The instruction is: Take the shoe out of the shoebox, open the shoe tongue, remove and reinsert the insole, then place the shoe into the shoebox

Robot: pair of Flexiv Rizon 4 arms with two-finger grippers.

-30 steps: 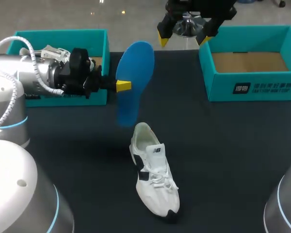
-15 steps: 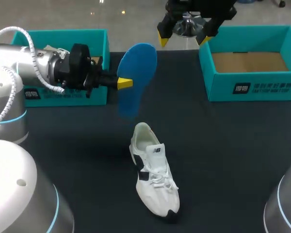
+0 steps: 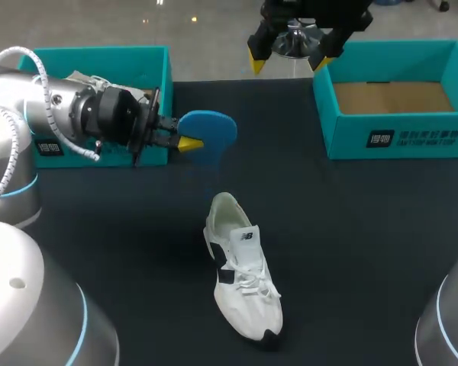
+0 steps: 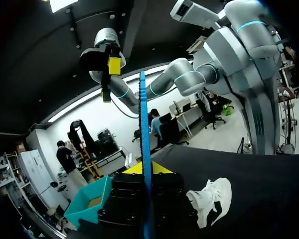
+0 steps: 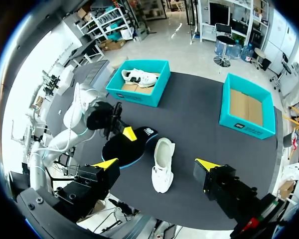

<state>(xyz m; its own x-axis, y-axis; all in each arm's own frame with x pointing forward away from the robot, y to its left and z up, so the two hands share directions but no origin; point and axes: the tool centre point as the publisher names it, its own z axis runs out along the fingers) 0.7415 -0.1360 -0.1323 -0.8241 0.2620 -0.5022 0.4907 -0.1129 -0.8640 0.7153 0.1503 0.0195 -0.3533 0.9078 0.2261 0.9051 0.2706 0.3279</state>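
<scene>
Left tool (image 3: 185, 142) has rolled. Blue insole (image 3: 211, 131), broad and upright before, now steep and foreshortened. Fingers pinch insole from both sides. Insole held in air over desk (image 3: 366, 229). White shoe (image 3: 243, 278) on desk centre, apart from insole. Right tool (image 3: 287, 62) unmoved, spread wide, empty, high at desk's far edge.

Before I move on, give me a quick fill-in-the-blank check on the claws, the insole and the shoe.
1. The left claw is shut on the ___ insole.
2. The right claw is ___ and holds nothing.
3. The right-hand shoebox is ___ inside.
4. The ___ shoe lies on the table.
Missing words: blue; open; empty; white.
</scene>
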